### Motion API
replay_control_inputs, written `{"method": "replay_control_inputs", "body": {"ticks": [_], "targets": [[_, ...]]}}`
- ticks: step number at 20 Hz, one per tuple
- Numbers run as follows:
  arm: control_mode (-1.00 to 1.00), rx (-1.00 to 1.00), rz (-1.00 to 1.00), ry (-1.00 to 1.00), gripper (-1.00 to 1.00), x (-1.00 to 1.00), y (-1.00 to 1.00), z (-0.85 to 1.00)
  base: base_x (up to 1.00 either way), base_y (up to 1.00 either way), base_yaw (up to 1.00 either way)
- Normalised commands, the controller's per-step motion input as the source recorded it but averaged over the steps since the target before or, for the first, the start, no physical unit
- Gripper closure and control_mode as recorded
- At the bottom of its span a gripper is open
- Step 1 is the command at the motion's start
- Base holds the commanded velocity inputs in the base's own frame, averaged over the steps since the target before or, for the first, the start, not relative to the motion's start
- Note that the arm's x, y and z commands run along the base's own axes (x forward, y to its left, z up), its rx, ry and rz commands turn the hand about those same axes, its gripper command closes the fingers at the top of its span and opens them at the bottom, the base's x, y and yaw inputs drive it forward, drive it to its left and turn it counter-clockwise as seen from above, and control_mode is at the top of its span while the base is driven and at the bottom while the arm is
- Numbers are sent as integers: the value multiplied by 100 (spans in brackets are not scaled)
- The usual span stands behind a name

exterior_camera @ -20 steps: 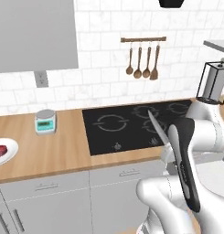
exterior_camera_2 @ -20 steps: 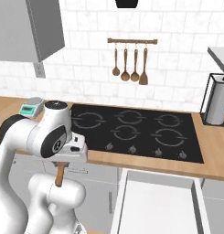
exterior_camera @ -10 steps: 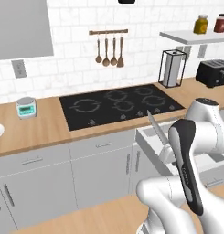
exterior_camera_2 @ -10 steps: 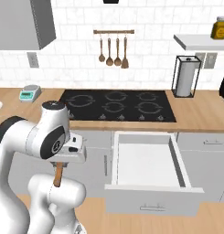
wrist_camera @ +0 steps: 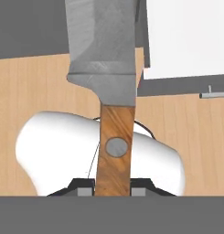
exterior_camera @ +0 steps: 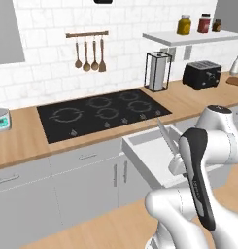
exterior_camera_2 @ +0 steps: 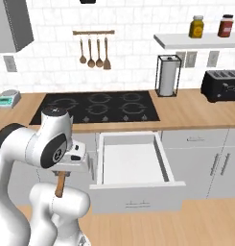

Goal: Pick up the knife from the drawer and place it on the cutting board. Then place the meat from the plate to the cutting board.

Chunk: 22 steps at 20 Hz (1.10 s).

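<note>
My gripper [exterior_camera: 176,164] is shut on the knife [exterior_camera: 163,133], held in front of the lower cabinets beside the open drawer [exterior_camera: 148,150]. In the left base view its pale grey blade points up and toward the counter. The brown wooden handle [exterior_camera_2: 60,185] hangs below the hand [exterior_camera_2: 74,156] in the right base view. The hand view has the handle [wrist_camera: 114,146] clamped between the fingertips [wrist_camera: 86,188], with the blade [wrist_camera: 102,45] running away from the camera. The white drawer [exterior_camera_2: 131,163] stands pulled out. A reddish-brown sliver of the cutting board [exterior_camera: 235,80] lies at the counter's far right. Plate and meat are out of view.
A black stovetop [exterior_camera: 103,114] is set into the wooden counter. Behind it to the right stand a paper towel holder [exterior_camera: 158,72] and a black toaster [exterior_camera: 202,74]. A small scale [exterior_camera: 0,119] sits at far left. A shelf [exterior_camera: 188,35] with jars hangs above the toaster.
The base has driven right along the counter, so the whole scene has slid left and the open drawer and toaster have come into view. The knife stays clamped in the gripper.
</note>
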Motion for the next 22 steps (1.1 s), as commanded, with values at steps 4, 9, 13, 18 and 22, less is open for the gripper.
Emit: {"method": "replay_control_inputs", "body": {"ticks": [4,9,13,18,22], "targets": [[100,0,0,0,100,0,0,0,29,-97,0],[100,0,0,0,100,0,0,0,17,-100,0],[100,0,0,0,100,0,0,0,31,-100,1],[100,0,0,0,100,0,0,0,42,-100,3],[100,0,0,0,100,0,0,0,58,-100,4]]}}
